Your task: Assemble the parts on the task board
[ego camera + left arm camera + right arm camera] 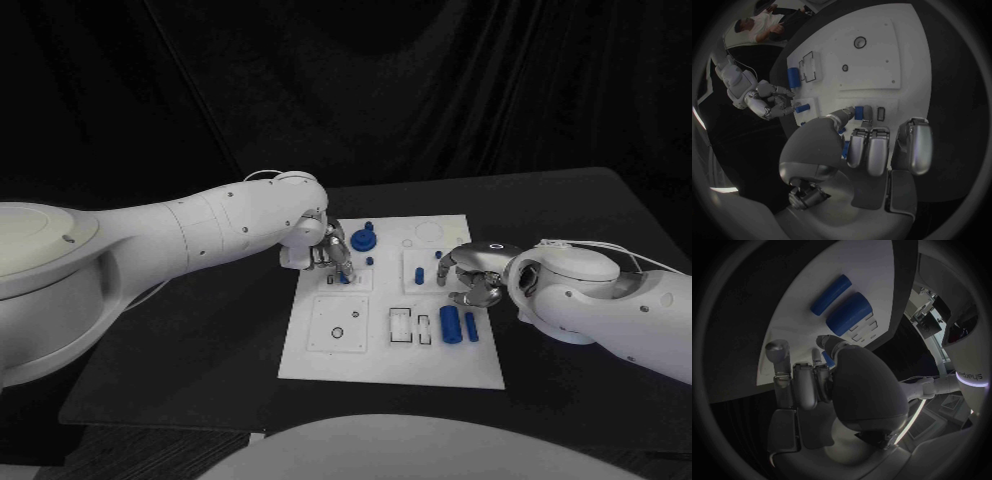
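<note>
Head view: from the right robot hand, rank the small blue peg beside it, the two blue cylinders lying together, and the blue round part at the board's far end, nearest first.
From the right robot hand:
1. Small blue peg, on the board just beside the hand.
2. Two blue cylinders, lying near the board's right edge, closer to the robot.
3. Blue round part, at the far end, by the left robot hand.

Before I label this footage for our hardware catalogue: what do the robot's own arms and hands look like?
Both arms are glossy white with rounded shells and small dark screw dots. The left arm is thick and smooth; the right arm has thin pale cables looping over its wrist and a light ring there. The left hand and right hand are silver metal with segmented fingers and domed palm backs.
</note>
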{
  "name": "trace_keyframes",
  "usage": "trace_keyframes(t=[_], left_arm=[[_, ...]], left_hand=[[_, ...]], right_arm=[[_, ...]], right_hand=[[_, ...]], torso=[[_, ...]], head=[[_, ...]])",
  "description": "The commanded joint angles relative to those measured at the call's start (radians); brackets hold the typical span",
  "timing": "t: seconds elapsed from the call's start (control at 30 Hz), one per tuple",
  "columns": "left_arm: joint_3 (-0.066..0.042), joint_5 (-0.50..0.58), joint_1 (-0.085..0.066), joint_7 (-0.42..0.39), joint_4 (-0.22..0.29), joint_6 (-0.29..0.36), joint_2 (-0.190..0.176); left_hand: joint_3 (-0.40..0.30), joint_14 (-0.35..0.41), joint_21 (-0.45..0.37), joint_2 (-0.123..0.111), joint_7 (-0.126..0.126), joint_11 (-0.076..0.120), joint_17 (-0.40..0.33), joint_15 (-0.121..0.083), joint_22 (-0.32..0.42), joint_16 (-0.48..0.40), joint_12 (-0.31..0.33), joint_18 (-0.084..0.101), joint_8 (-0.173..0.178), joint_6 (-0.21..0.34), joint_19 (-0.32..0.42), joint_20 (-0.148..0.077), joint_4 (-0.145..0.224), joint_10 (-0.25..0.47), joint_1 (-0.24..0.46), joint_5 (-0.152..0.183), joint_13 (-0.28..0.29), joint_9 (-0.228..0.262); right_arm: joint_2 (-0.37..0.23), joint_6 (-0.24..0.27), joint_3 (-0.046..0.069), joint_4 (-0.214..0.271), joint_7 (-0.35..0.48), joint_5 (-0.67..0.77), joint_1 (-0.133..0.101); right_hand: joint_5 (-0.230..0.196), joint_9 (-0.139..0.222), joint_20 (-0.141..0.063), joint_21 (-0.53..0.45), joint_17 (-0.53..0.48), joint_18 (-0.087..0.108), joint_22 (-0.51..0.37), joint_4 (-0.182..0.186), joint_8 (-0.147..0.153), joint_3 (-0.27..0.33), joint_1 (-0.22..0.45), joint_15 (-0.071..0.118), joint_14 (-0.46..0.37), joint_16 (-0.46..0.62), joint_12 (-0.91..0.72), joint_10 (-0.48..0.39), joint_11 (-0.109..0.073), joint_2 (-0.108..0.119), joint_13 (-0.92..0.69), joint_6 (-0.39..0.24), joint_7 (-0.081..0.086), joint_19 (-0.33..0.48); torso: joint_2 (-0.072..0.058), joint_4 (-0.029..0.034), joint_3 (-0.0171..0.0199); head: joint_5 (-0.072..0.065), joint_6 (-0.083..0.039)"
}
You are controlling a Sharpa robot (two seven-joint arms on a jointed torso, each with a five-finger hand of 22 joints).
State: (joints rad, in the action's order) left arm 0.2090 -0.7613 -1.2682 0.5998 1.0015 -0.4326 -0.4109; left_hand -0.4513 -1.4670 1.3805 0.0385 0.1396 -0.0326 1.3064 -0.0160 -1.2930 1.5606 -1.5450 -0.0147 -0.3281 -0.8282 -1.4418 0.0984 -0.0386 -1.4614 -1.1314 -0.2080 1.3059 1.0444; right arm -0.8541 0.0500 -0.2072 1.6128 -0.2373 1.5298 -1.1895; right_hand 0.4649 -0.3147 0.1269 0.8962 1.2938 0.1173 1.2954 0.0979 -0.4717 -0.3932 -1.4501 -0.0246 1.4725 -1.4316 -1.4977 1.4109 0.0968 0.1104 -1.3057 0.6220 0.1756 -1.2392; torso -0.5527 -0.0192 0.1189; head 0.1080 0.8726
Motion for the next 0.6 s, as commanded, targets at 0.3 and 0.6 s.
trace_keyframes(t=[0.3,0.6], left_arm=[[0.002,0.003,0.005,0.016,-0.003,-0.024,0.005],[0.002,0.003,0.005,0.020,-0.004,-0.026,0.005]], left_hand=[[0.113,-0.104,-0.020,0.003,-0.032,-0.007,0.264,0.006,-0.208,0.010,0.003,-0.038,0.081,-0.006,0.007,0.002,-0.092,-0.061,0.065,0.109,0.234,-0.028],[0.191,-0.104,-0.018,0.000,-0.030,-0.010,0.264,0.009,-0.209,0.010,0.002,-0.037,0.085,-0.023,0.003,0.005,-0.140,-0.062,0.115,0.150,0.235,-0.020]], right_arm=[[-0.001,0.001,0.000,0.002,-0.011,0.002,0.003],[-0.001,0.001,0.000,0.002,-0.011,0.002,0.003]], right_hand=[[0.030,0.013,0.004,-0.021,0.155,0.022,0.091,-0.003,-0.012,-0.021,-0.005,-0.005,-0.005,0.020,0.017,-0.016,0.007,-0.016,-0.161,0.007,0.010,0.008],[0.030,0.013,0.004,-0.021,0.155,0.022,0.091,-0.003,-0.012,-0.021,-0.005,-0.005,-0.005,0.020,0.017,-0.016,0.007,-0.016,-0.161,0.007,0.010,0.008]], torso=[[-0.001,-0.0015,0.0010],[0.000,-0.0015,0.0006]], head=[[0.001,0.000],[0.000,0.000]])
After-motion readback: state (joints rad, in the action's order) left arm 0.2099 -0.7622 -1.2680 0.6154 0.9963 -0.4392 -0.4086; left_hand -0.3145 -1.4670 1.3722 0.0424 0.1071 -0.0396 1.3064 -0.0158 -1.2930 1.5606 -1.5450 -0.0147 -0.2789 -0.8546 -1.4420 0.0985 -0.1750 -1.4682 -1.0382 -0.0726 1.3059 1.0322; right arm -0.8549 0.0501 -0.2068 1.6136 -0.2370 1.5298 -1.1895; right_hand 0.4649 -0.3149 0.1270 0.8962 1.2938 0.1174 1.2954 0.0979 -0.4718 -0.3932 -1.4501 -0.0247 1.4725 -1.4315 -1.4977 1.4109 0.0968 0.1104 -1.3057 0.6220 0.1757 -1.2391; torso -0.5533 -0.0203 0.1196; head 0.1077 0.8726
